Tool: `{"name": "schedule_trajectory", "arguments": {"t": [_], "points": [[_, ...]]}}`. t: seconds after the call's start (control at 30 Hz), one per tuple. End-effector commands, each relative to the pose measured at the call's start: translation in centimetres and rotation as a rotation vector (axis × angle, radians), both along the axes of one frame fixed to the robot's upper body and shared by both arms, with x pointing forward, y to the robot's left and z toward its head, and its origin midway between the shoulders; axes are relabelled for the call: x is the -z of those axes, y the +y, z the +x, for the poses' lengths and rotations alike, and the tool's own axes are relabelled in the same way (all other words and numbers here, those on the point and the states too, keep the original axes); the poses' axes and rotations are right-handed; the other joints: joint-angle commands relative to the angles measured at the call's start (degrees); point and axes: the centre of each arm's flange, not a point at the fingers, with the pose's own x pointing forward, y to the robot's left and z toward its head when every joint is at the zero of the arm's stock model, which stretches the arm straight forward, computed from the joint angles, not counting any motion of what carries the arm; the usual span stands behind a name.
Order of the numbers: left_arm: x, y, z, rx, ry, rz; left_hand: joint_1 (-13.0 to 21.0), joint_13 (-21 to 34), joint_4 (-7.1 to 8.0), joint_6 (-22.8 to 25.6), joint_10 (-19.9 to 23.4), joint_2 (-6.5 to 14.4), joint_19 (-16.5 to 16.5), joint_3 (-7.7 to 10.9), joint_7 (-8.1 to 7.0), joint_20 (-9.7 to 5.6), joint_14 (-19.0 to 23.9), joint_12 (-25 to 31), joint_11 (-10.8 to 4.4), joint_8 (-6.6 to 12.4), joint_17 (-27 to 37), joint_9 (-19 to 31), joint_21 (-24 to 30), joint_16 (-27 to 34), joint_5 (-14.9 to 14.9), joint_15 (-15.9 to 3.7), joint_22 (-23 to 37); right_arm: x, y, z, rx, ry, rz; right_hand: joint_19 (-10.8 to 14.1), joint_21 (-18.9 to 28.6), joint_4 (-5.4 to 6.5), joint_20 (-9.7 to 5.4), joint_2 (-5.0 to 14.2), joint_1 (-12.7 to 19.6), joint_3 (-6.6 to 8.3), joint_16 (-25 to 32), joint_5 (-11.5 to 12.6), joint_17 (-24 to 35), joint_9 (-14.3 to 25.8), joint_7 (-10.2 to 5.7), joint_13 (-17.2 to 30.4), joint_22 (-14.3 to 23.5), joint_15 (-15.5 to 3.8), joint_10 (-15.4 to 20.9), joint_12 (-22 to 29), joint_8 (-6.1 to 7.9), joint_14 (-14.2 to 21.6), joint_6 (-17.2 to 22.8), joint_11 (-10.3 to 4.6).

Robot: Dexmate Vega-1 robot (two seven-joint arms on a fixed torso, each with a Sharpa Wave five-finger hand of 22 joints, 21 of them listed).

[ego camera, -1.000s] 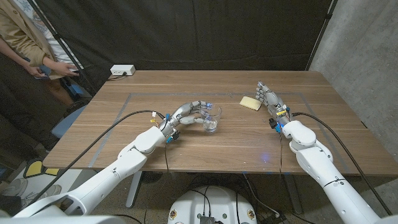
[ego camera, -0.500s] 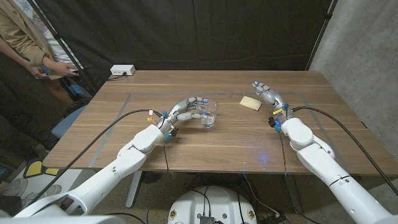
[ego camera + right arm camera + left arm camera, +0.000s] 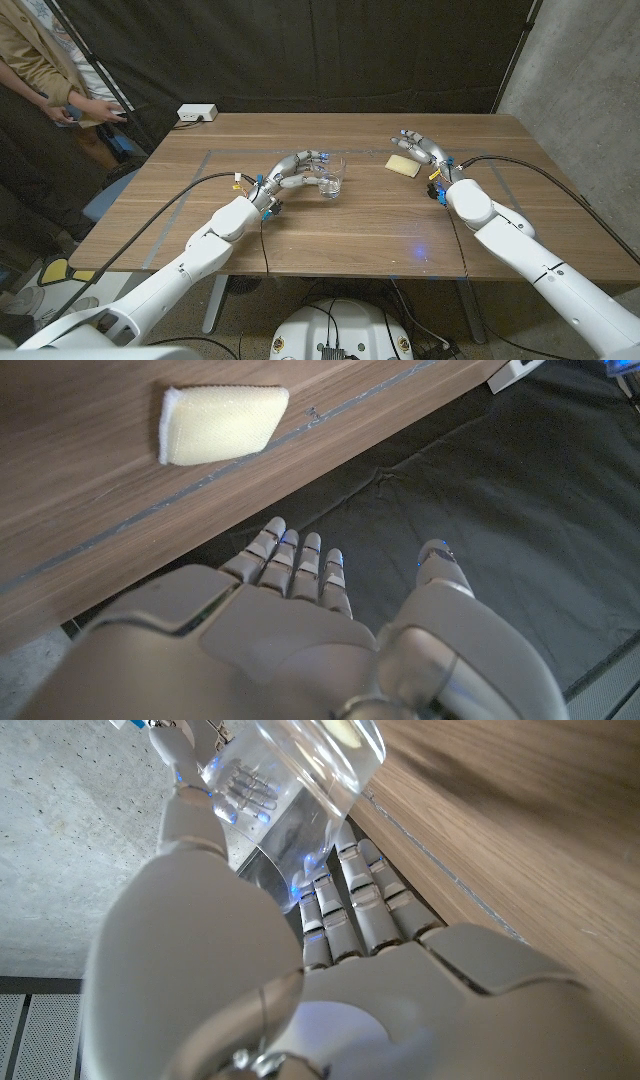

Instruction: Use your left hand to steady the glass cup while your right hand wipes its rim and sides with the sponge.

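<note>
Head view of a wooden tabletop (image 3: pixel 330 225) with both arms reaching in from the near edge. The glass cup (image 3: pixel 332 179) stands near the tabletop's middle and serves as the landmark for all positions below.

Left robot hand (image 3: pixel 297 170): wrapped around the glass cup from the robot's left side, fingers curled against its wall. In the left wrist view the left robot hand (image 3: pixel 300 950) has its fingers (image 3: pixel 352 890) lying along the clear glass cup (image 3: pixel 290 780), with the thumb on the opposite wall; the cup is gripped between them. Whether the cup's base touches the tabletop cannot be told from these frames.

Sponge (image 3: pixel 404 165): a pale yellow block lying flat on the tabletop, to the right of the glass cup and a little farther from the robot, well apart from it. In the right wrist view the sponge (image 3: pixel 222 422) shows as a rounded wedge with a lighter edge, free of any contact.

Right robot hand (image 3: pixel 420 146): just beside the sponge on the side away from the glass cup, fingers spread and partly bent, holding nothing. The right wrist view shows the right robot hand (image 3: pixel 300 610) from behind, fingers apart, the sponge lying beyond the fingertips (image 3: pixel 305 550) and untouched.

Background, beyond the glass cup: a white box (image 3: pixel 196 114) at the tabletop's far left edge, a dark curtain (image 3: pixel 330 55), and a person (image 3: pixel 40 70) standing at far left holding a small device.
</note>
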Motion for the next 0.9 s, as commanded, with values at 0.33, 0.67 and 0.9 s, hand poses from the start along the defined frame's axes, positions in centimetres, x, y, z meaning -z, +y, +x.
{"name": "schedule_trajectory", "arguments": {"t": [0.33,0.67,0.9], "points": [[-1.1,1.1,0.7,-0.017,-0.008,-0.014,9.20,0.44,2.92,11.79,7.77,9.76,-1.20,4.06,-5.63,-3.47,2.44,-0.39,-7.10,5.04,0.37,0.17,0.13,-0.48,0.13,-9.57,0.06,-2.5,1.8,2.4,0.257,-0.005,-0.314,2.22,0.30,0.38,-1.00,0.17,0.63,-0.22,0.88,-0.06,0.00,0.27,-0.33,0.18,0.36,-1.35,2.46,0.42,-0.13,2.42,1.83,-0.85],[-1.6,1.3,1.2,-0.021,-0.014,-0.014,9.36,0.62,2.90,11.51,7.63,9.78,-1.75,4.37,-5.69,-3.71,2.39,-0.72,-7.08,5.14,0.41,0.14,0.10,-0.90,0.11,-9.58,0.05,-3.2,2.9,3.6,0.354,0.011,-0.444,3.90,0.84,0.22,-1.13,0.71,1.81,-0.04,1.20,0.02,-0.10,0.29,-0.06,0.17,0.41,-1.98,3.99,0.73,0.16,4.36,3.58,-0.82],[-1.9,1.3,1.5,-0.022,-0.012,-0.016,9.54,0.73,2.88,11.24,7.58,9.88,-2.08,4.64,-5.55,-3.70,2.45,-0.92,-7.08,5.18,0.45,0.12,0.09,-1.12,0.11,-9.56,0.05,-3.0,3.4,4.4,0.389,0.031,-0.516,4.41,1.01,0.23,-0.58,0.47,1.97,-0.26,1.17,-0.06,-0.10,0.30,0.00,0.16,0.42,-1.73,4.49,0.79,0.16,4.80,4.06,-0.76]]}}
